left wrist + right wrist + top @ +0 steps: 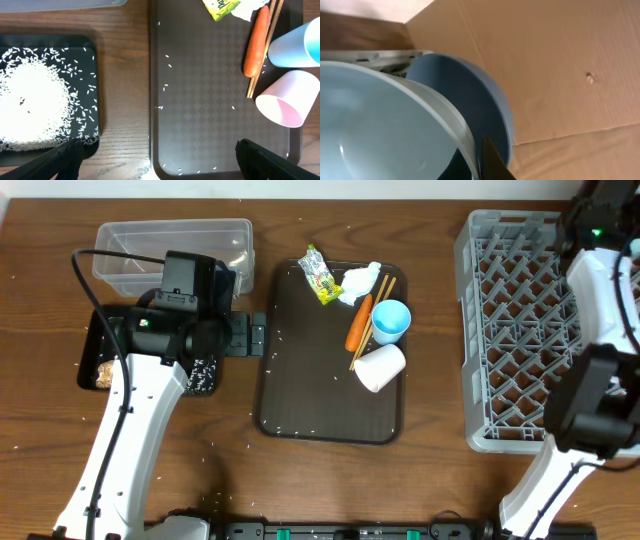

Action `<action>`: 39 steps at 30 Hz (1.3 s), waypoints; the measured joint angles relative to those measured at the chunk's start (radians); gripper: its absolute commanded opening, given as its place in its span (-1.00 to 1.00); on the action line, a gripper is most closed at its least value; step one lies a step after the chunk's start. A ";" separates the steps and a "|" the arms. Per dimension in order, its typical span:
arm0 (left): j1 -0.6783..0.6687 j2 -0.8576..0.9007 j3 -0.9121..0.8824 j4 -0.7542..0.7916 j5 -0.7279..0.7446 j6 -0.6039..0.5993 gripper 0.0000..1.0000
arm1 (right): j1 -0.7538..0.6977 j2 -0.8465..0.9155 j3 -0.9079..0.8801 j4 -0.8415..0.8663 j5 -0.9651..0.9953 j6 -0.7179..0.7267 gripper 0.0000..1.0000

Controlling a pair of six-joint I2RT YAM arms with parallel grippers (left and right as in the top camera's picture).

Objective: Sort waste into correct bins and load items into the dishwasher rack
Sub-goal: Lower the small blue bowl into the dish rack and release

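My left gripper (160, 167) is open and empty, hovering between the black tray (96, 100) and the brown serving tray (200, 100). White rice (30, 105) is heaped in the black tray, with a small brown lump (102, 372) at its left end. On the serving tray lie the foil wrapper (319, 275), tissue (362, 280), carrot (358, 322), chopsticks (385, 292), blue cup (390, 320) and pink cup (380, 366). My right gripper (480, 160) is shut on the rim of a light blue dish (380, 125), at the rack's (520, 330) far right. A second blue dish (465, 100) stands behind it.
The clear tub (175, 240) sits at the back left, next to the black tray. Loose rice grains are scattered over the serving tray and the wooden table. A cardboard wall (545, 75) stands close to the right of the rack.
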 measured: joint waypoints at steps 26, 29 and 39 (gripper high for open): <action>0.000 0.000 0.000 0.000 0.000 0.000 0.96 | -0.064 0.162 -0.001 0.154 0.051 -0.241 -0.97; 0.000 0.000 0.000 0.000 0.000 0.000 0.96 | -0.062 0.173 0.001 0.176 0.077 -0.244 -0.97; 0.000 0.000 0.000 0.000 0.000 0.000 0.96 | -0.043 0.174 0.005 0.179 0.078 -0.247 -0.97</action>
